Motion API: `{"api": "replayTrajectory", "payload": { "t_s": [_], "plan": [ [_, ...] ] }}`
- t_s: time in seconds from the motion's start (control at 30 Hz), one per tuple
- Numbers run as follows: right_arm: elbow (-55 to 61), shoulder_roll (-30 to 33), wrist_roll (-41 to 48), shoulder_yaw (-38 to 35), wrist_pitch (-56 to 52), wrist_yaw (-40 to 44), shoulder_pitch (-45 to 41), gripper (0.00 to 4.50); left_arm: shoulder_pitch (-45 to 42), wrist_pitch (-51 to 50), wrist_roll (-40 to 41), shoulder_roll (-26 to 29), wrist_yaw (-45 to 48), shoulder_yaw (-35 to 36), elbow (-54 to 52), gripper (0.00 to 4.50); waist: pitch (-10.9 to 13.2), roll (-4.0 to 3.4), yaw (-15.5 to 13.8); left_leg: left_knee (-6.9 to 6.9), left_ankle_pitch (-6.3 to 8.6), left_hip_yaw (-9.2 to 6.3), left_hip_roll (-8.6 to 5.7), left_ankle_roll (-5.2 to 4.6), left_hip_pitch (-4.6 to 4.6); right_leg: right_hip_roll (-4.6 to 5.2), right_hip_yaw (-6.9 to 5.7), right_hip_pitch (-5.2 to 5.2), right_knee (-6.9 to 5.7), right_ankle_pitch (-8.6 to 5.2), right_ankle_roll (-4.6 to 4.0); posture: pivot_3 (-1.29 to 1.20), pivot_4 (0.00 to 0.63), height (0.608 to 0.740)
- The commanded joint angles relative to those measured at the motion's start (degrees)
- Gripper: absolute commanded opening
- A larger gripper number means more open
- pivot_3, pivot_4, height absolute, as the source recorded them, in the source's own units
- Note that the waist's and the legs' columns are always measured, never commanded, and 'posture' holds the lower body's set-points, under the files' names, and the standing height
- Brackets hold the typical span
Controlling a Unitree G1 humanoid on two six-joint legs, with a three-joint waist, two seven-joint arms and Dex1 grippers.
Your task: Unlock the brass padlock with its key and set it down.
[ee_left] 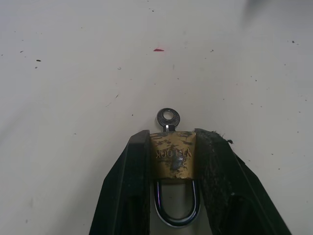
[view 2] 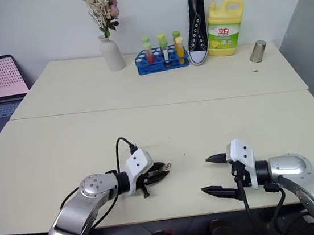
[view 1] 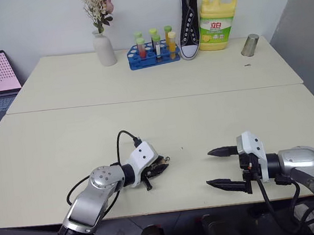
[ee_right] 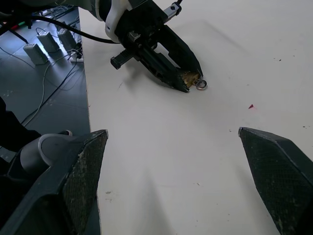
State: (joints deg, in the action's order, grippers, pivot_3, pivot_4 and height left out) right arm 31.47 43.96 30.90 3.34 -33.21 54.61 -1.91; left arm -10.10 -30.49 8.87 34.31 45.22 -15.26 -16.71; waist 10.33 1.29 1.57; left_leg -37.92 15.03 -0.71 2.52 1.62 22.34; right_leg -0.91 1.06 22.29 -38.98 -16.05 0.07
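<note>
My left gripper (ee_left: 172,161) sits low at the worktop's (view 1: 146,124) near edge, jaws clamped on the padlock (ee_left: 172,155) body, shackle back between the fingers, key (ee_left: 168,117) sticking out the front. My right gripper (view 1: 223,168) hangs well apart to the right, jaws wide, gripping nothing.

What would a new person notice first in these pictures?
Near the front of the table, the left end effector is shut on the brass padlock, whose key sticks out beyond the fingertips. The right end effector waits beside it, wide open. Along the far edge stands a black sneaker upright by a yellow bottle.
</note>
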Motion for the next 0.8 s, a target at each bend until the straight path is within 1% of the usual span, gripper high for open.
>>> {"api": "replayTrajectory", "payload": {
  "t_s": [0.03, 0.1, 0.13, 0.2, 0.23, 0.33, 0.4, 0.43, 0.5, 0.57, 0.67, 0.8],
  "plan": [
    [2.1, -0.5, 1.5, -1.3, 0.0, -0.8, -1.1, 4.5, 1.6, 1.9, -0.4, 1.3, 2.4, -1.6, 0.3, 0.98, 0.0, 0.0, 0.0, 0.01, 0.0, 0.0, 0.0, 0.0, 0.0, 0.0, 0.0, 0.0, 0.0, -0.01, -0.01, 0.0, 0.15, 0.74],
    [2.0, -1.0, 1.2, -1.3, 0.4, -1.3, -1.3, 4.5, 1.0, 3.4, -0.4, 1.0, 2.3, -1.0, 0.6, 0.98, 0.0, 0.0, 0.0, 0.03, 0.0, 0.0, 0.0, 0.0, 0.0, 0.0, 0.0, 0.01, 0.0, -0.02, -0.03, 0.0, 0.15, 0.74],
    [1.8, -1.5, 1.3, -1.6, 0.5, -1.9, -1.5, 4.5, 0.0, 6.3, -1.4, 1.2, 2.6, -1.1, 0.9, 0.98, 0.0, 0.0, 0.0, 0.03, 0.0, -0.01, 0.0, 0.0, 0.02, 0.0, -0.01, 0.01, 0.0, -0.02, -0.03, 0.0, 0.15, 0.74],
    [1.5, -2.0, 1.5, -2.3, 0.6, -2.5, -1.8, 4.5, -2.8, 16.4, -4.6, 2.5, 4.1, -1.6, 2.0, 0.98, 0.0, 0.02, -0.1, 0.02, 0.0, -0.01, -0.01, 0.0, 0.03, 0.0, -0.02, 0.01, 0.0, -0.02, -0.03, 0.0, 0.15, 0.74],
    [0.9, -2.2, 1.2, -3.0, 1.3, -2.7, -1.8, 4.5, -5.9, 25.4, -6.1, 2.5, 5.5, -2.0, 2.9, 0.98, 0.0, 0.0, -0.2, 0.01, 0.0, -0.02, -0.02, 0.0, 0.05, 0.0, -0.02, 0.03, 0.0, -0.02, -0.03, 0.0, 0.15, 0.74],
    [-0.1, -3.1, 1.1, -4.3, 2.3, -3.5, -2.1, 4.5, -11.9, 42.4, -9.2, 1.7, 6.5, -2.6, 7.4, 0.98, 0.1, 0.03, -1.1, -0.05, 0.0, 0.07, -0.05, 0.01, 0.15, 0.01, -0.08, 0.06, 0.01, -0.01, -0.03, 0.0, 0.15, 0.74],
    [-0.6, -3.8, 1.7, -5.4, 2.2, -4.2, -2.2, 4.5, -14.8, 51.5, -12.4, 1.5, 5.4, -3.4, 11.5, 0.98, 0.1, 0.02, -1.5, -0.05, 0.0, 0.2, -0.1, 0.01, 0.14, 0.01, -0.02, 0.05, 0.03, -0.01, -0.03, 0.0, 0.15, 0.74],
    [-0.7, -4.1, 1.9, -5.7, 2.2, -4.4, -2.2, 4.5, -15.5, 54.3, -13.2, 1.3, 5.2, -3.5, 12.9, 0.98, 0.1, 0.0, -1.5, -0.04, 0.0, 0.27, -0.1, 0.0, 0.14, 0.01, 0.01, 0.05, 0.05, -0.01, -0.03, 0.0, 0.15, 0.74],
    [-1.3, -4.4, 2.9, -6.7, 1.2, -4.9, -2.9, 4.5, -18.4, 65.3, -16.7, 1.2, 2.9, -3.6, 17.9, 0.98, 0.1, 0.0, -1.4, 0.0, 0.0, 0.48, -0.09, 0.0, 0.12, 0.01, 0.14, 0.07, 0.06, -0.03, 0.0, 0.0, 0.15, 0.74],
    [-1.7, -4.7, 4.3, -7.5, -0.3, -5.6, -3.5, 4.5, -20.4, 74.1, -19.7, 1.2, 0.8, -3.6, 22.2, 0.98, 0.1, 0.02, -1.4, -0.01, 0.01, 0.59, -0.04, 0.0, 0.14, 0.01, 0.17, 0.11, 0.06, -0.03, 0.0, 0.0, 0.15, 0.74],
    [-1.7, -5.3, 7.0, -7.8, -3.2, -6.7, -5.3, 4.5, -22.3, 82.5, -21.7, 0.7, -2.1, -3.1, 26.8, 0.98, 0.1, 0.02, -1.4, -0.01, 0.0, 0.63, 0.0, 0.0, 0.19, 0.03, 0.16, 0.16, 0.05, -0.02, 0.0, 0.0, 0.15, 0.74],
    [-1.4, -5.8, 9.8, -7.3, -6.8, -7.3, -7.2, 4.5, -23.5, 87.2, -22.8, 0.1, -5.1, -2.7, 29.6, 0.98, 0.1, 0.02, -1.4, -0.01, 0.0, 0.65, -0.01, 0.0, 0.19, 0.03, 0.15, 0.16, 0.04, -0.02, 0.01, 0.0, 0.15, 0.74]
  ]
}}
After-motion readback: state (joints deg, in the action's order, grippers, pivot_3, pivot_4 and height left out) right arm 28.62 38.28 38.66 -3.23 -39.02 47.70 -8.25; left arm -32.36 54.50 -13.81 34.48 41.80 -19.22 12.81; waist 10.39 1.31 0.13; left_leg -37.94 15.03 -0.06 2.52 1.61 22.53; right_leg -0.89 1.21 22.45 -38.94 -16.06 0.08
